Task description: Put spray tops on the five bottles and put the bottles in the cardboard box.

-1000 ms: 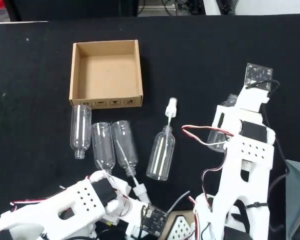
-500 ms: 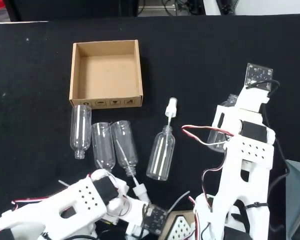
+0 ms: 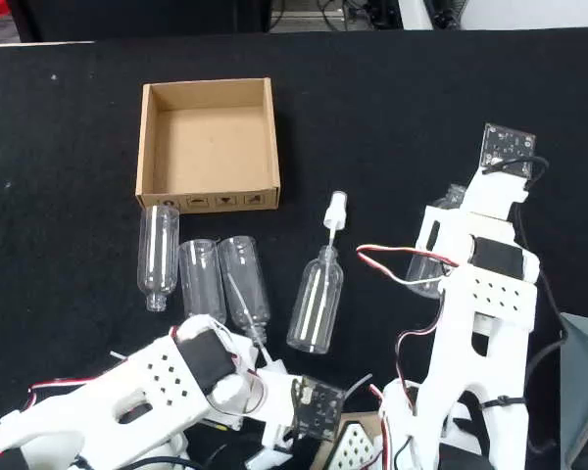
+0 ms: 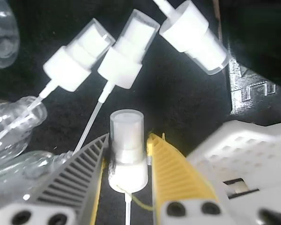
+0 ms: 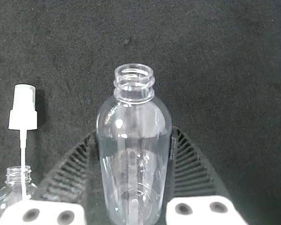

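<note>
The cardboard box point(image 3: 209, 147) stands open at the back left. Three capless clear bottles point(image 3: 202, 284) lie side by side in front of it. A fourth bottle point(image 3: 316, 299) lies to their right with a spray top point(image 3: 335, 211) sticking out of its neck on its tube. My left gripper point(image 4: 127, 138) is shut on a white spray top point(image 4: 127, 154) at the table's front edge. Three more spray tops point(image 4: 129, 56) lie just beyond it. My right gripper point(image 5: 133, 133) is shut on a fifth bottle point(image 5: 133, 140), whose neck point(image 5: 134, 82) is bare.
The left arm point(image 3: 147, 401) lies low along the front left edge. The right arm point(image 3: 480, 304) stretches up the right side. A grey object point(image 3: 583, 382) sits at the right edge. Bare black cloth lies behind and beside the box.
The left arm has risen a little, with the spray top in its gripper. The right arm and its bottle have not moved.
</note>
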Tool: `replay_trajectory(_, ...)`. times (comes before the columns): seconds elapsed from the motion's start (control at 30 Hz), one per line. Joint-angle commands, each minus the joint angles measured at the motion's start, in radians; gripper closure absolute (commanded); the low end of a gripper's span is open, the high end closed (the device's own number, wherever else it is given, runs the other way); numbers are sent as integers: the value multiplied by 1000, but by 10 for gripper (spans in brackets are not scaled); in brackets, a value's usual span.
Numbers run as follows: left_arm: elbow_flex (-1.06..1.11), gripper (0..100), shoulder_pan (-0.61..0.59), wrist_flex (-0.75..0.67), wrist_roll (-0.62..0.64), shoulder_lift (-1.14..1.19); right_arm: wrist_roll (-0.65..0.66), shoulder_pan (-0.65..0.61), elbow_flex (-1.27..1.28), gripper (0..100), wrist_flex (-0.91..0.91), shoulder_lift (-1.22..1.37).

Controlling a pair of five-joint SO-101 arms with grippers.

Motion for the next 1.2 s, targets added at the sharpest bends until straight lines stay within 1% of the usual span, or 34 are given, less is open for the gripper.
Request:
replay_trajectory(0.0,-160,958,2,64,78,-14,3,20,-1,937,-25,-44)
replay_trajectory(0.17,-268,958,2,110,127,-14,3,20,-2,938,-3,-53)
replay_trajectory(0.53,-446,972,2,110,272,-14,3,18,-5,938,-2,-53)
replay_trajectory(0.67,-518,972,2,106,310,-14,3,18,-30,938,46,-53)
replay_trajectory(0.9,-572,971,4,103,321,-14,3,17,-38,938,61,-54)
replay_trajectory(0.97,-584,970,5,103,322,-14,5,-2,-48,938,86,-70)
replay_trajectory(1.0,-593,970,5,103,344,-15,17,-17,-51,938,106,-85)
replay_trajectory(1.1,-608,970,4,97,460,-15,61,-66,-50,938,146,-137)
replay_trajectory(1.17,-607,970,4,57,545,-15,66,-80,-45,938,152,-162)
